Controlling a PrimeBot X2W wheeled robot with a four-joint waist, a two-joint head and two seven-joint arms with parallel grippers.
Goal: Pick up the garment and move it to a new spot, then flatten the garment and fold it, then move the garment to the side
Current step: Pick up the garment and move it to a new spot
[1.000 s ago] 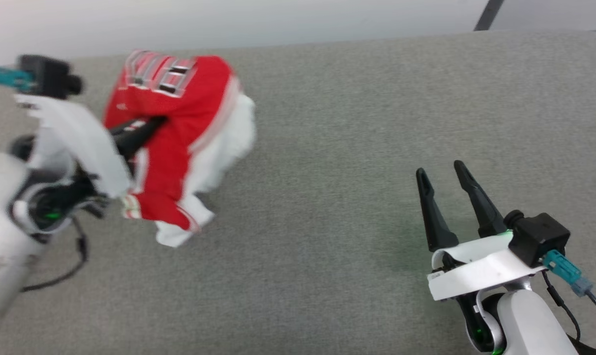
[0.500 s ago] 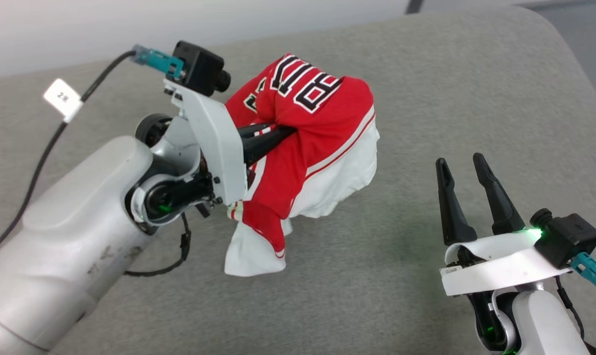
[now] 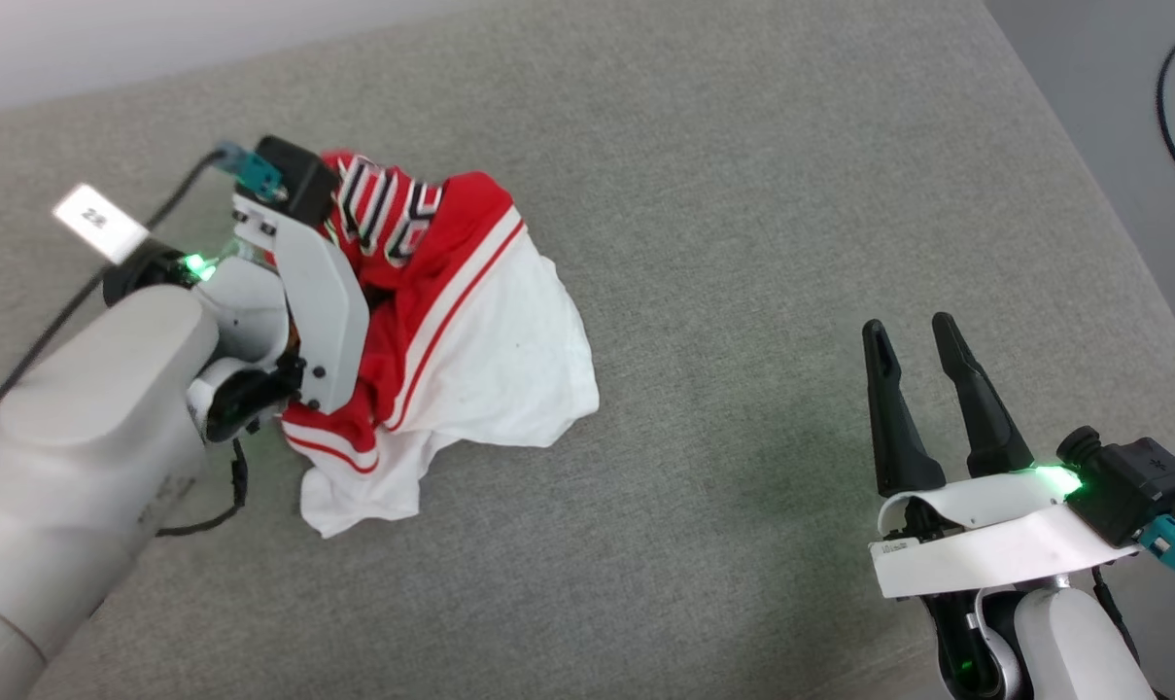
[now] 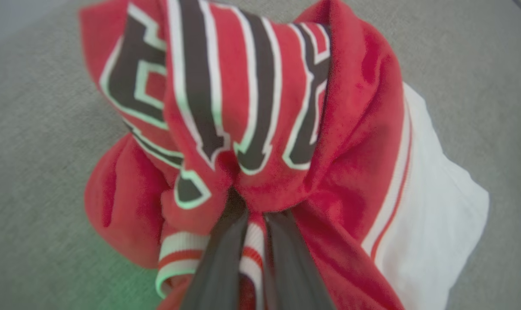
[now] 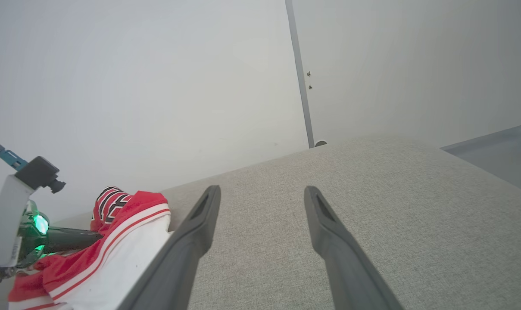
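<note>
The garment (image 3: 470,340) is a bunched red jersey with a white sleeve, red-and-white striped trim and black white-outlined lettering. It lies in a heap on the grey surface (image 3: 743,243), left of centre in the head view. My left gripper (image 4: 254,206) is shut on a fold of the red fabric just below the lettering, its tips buried in the cloth. In the right wrist view the garment (image 5: 113,241) and the left gripper (image 5: 100,235) show at the lower left. My right gripper (image 3: 908,328) stands open and empty, well to the garment's right, above bare surface (image 5: 372,206).
The grey surface's right edge (image 3: 1092,204) drops to a darker floor with a black cable (image 3: 1170,117). A white tag (image 3: 98,223) hangs on the left arm's cable. A pale wall (image 5: 157,86) stands behind the surface.
The head camera has shifted. My left gripper has come down with the garment, which hung in the air before and now rests spread on the surface. The right gripper stays open.
</note>
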